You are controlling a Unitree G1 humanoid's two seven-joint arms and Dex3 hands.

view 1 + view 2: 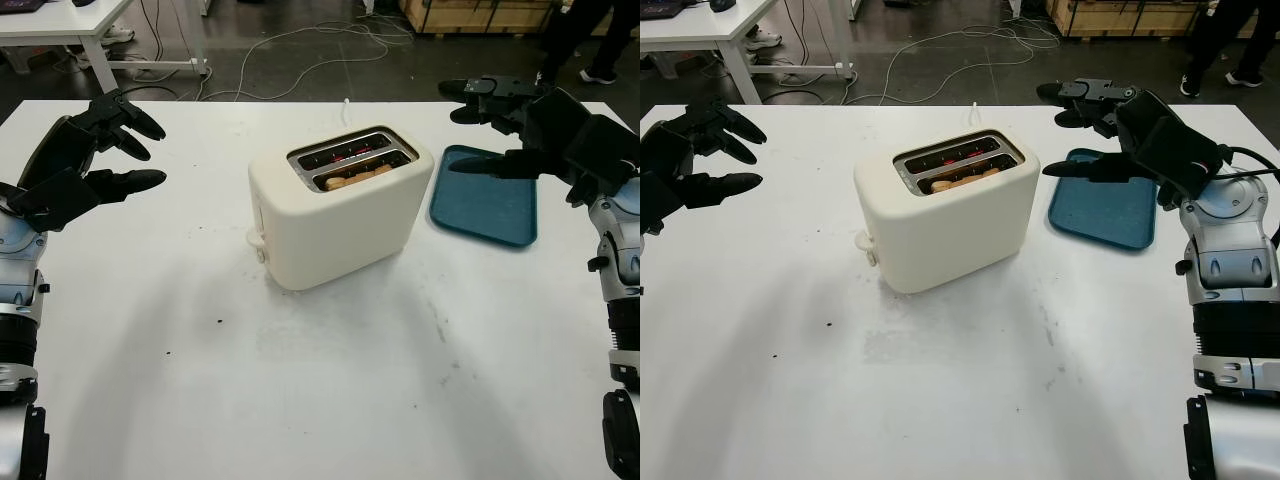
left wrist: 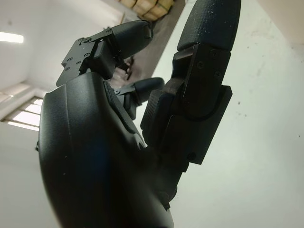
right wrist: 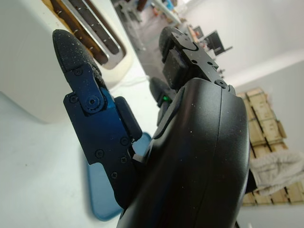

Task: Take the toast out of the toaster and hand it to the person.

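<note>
Robot hand on my right (image 1: 500, 120) hovers open over the blue tray (image 1: 487, 205), so I judge the reach for the toast (image 1: 358, 177) in the toaster (image 1: 335, 205) comes next.

A flat white tabletop (image 1: 330, 380) carries a shallow dark teal rectangular plastic tray (image 1: 487, 205), lying directly beneath the right robot hand. Beyond the far edge, pale cables (image 1: 300, 45) trail over the dark floor (image 1: 250, 70), and a white desk (image 1: 70, 25) stands beyond the left robot hand.

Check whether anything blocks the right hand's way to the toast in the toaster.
Nothing visible does. The open right hand hovers over the teal plastic tray, beside the cream two-slot toaster; the browned toast sits uncovered in its nearer slot.
</note>
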